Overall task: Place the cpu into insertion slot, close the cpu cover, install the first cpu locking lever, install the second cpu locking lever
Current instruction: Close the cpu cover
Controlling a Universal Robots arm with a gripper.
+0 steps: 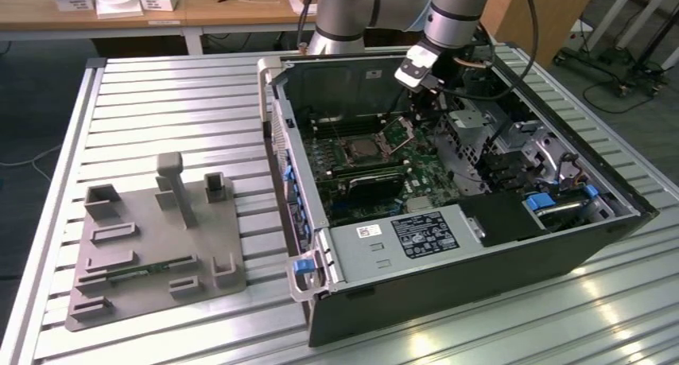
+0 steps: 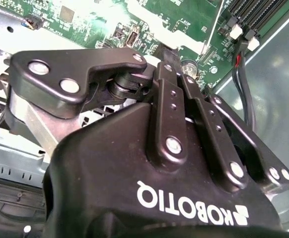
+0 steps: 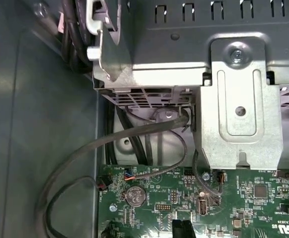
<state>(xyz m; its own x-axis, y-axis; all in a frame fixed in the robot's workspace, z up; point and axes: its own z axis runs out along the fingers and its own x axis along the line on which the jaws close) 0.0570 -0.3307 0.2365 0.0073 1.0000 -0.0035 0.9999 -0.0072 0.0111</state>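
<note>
Cover closing is judged in hand: the thin silver cpu cover (image 1: 399,130) is seen raised beside the black gripper (image 1: 424,110). The jaws are shut. A downward push is needed.

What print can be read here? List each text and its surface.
White brand lettering on the end effector: left unquoted.
On the grey box, dark sticker and white sticker: too small to read.
Markings on the green circuit board: too small to read.

I find the case (image 1: 456,293) on the table (image 1: 159,95) — the fixture (image 1: 149,250) beside it, on the exterior view's left. Inside the case, the cpu (image 1: 357,152) lies in the slot (image 1: 336,153); the gripper (image 1: 424,106) hangs near.
</note>
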